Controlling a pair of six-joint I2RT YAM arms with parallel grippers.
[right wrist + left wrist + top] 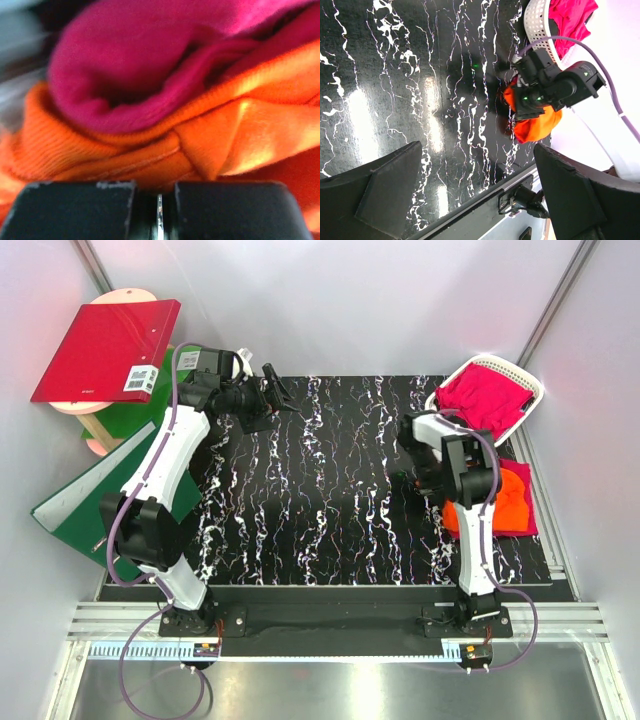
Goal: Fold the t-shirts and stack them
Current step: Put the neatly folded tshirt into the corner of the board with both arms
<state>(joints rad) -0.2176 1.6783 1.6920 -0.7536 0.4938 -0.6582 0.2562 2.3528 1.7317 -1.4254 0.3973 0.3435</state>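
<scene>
left pincer (477, 147) wide open; right pincer (158, 200) closed, crowded by orange t-shirt (240, 135), magenta t-shirt (125, 65); basket (497, 359) near.

At 6 o'clock you see the right gripper (157, 202), its two black jaws pressed together with only a thin seam between them. A bunched orange t-shirt (215, 145) fills the middle just above, and a magenta t-shirt (150, 65) lies under it toward 12 o'clock.

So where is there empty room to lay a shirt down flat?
The middle of the black mat, between the left arm and the right arm, is bare. The right side is crowded: the orange t-shirt and the white basket with a pink t-shirt inside.
</scene>
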